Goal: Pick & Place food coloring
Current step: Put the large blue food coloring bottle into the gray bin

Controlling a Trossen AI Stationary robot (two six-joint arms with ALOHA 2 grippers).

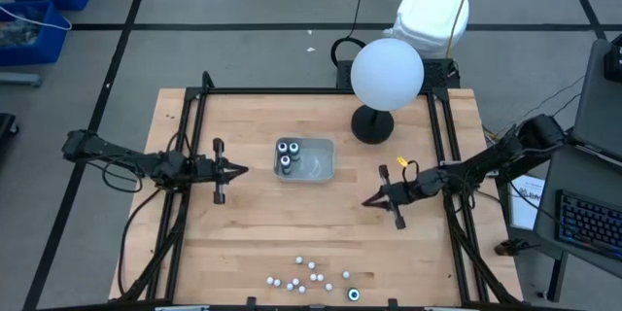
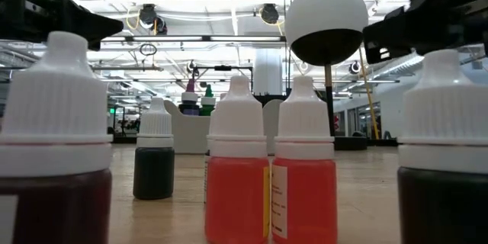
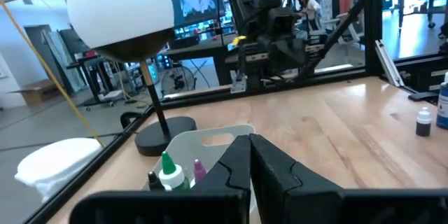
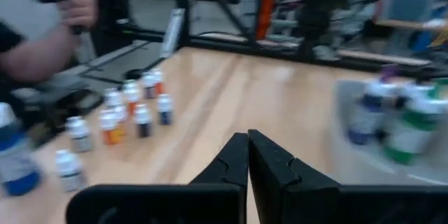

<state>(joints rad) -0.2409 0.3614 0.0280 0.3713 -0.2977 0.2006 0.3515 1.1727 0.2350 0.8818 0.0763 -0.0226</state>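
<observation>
Bottles (image 2: 237, 169) with unreadable label print.

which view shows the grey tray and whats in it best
The high view: the shallow grey plastic tray sits whole at the table's middle, three dark bottles in its left part. The left wrist view shows its rim and green, white and purple caps behind the shut left hand. The right wrist view blurs it. The low view hides it behind bottles.

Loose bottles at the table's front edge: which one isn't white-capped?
The bottle with the teal-ringed top, at the right end of the cluster of loose bottles in the high view. The others there show plain white caps.
</observation>
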